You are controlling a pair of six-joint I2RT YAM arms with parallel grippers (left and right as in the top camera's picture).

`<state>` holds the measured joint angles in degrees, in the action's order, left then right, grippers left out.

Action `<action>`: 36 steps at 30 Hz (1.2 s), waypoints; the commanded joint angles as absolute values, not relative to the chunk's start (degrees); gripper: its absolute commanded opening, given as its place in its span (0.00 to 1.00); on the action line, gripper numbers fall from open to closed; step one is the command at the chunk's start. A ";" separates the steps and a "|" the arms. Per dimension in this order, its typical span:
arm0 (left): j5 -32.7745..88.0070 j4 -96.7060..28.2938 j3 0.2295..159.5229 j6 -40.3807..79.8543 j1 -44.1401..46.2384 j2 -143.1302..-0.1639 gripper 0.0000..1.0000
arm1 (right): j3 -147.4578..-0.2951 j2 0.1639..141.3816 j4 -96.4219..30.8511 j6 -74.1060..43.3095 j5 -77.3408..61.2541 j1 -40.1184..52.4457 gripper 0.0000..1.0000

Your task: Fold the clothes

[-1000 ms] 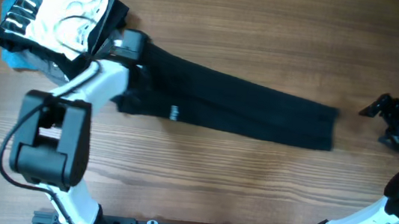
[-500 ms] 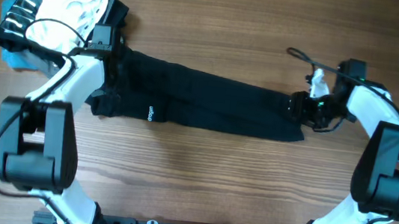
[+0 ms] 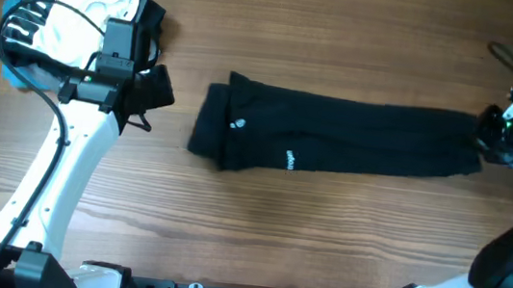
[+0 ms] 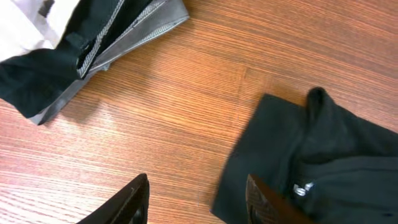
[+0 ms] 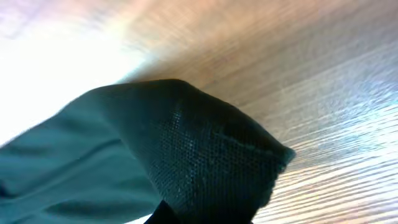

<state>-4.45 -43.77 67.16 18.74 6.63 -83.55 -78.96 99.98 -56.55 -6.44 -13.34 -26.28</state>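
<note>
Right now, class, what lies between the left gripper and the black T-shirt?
Only bare table: the overhead view shows a strip of wood between the left gripper and the T-shirt, with nothing on it.

Black T-shirt (image 3: 333,148) of matt, soft cloth, its fine knitted mesh visible in the right wrist view, lying on a table (image 3: 274,243) of smooth, streaky-grained wood with a faint sheen; arm shell (image 3: 52,174) of glossy white plastic; striped garment (image 3: 58,15) likewise cloth.
</note>
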 commanded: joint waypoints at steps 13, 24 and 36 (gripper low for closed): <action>-4.10 -43.62 67.99 18.22 7.03 -82.50 0.51 | -79.81 102.76 -51.86 -28.73 -7.90 14.39 0.04; -2.48 -42.87 67.77 18.20 7.03 -84.23 0.70 | -80.01 102.28 -49.58 -19.97 -12.75 11.51 0.44; 6.22 -43.16 67.72 16.67 7.03 -94.83 0.61 | -73.32 106.26 -49.06 -28.80 -5.87 9.78 0.04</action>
